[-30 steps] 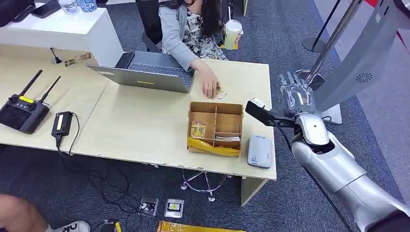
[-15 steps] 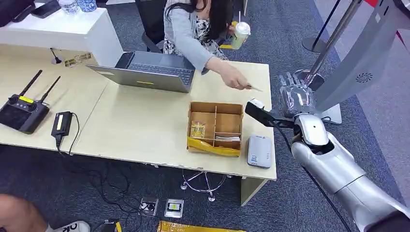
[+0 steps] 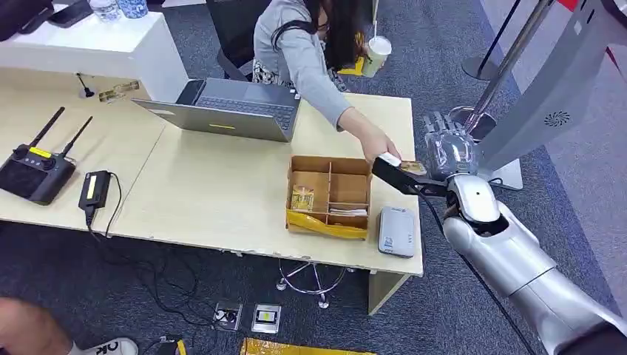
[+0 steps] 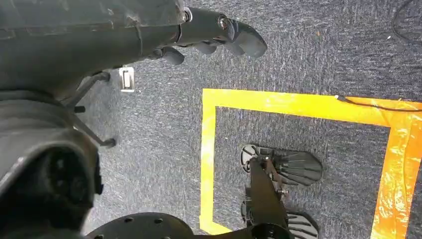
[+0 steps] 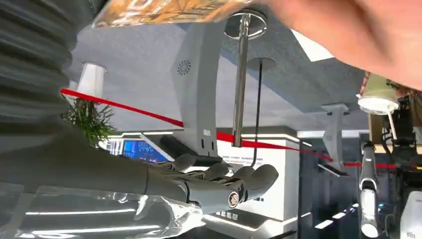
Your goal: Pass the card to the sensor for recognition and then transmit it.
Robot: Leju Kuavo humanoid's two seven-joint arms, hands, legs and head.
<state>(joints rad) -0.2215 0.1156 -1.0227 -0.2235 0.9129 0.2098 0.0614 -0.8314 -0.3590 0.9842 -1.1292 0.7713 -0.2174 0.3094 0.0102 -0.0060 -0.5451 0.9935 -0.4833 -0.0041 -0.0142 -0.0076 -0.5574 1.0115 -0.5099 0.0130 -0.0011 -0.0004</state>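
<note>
A person's hand [image 3: 379, 146] holds a small patterned card [image 3: 411, 167] out over the desk's right edge, right beside my right hand [image 3: 449, 148]. That hand is raised off the desk's right side with its fingers straight and apart, gripping nothing. The right wrist view shows the card [image 5: 164, 11] close to the wrist cover, still in the person's hand [image 5: 358, 35], away from my fingers [image 5: 234, 181]. The grey card sensor [image 3: 397, 231] lies flat on the desk's front right corner. My left hand [image 4: 219, 32] hangs over the carpet, holding nothing.
A cardboard divider box [image 3: 330, 194] stands just left of the sensor. An open laptop [image 3: 229, 111], a remote controller [image 3: 33, 171] and a charger [image 3: 95, 189] sit further left. A grey gate panel [image 3: 554, 96] and a metal post [image 3: 503, 66] stand right of my arm.
The person lifted the card from the desk near the laptop and reached it across to my right hand. My right hand has hardly moved.
</note>
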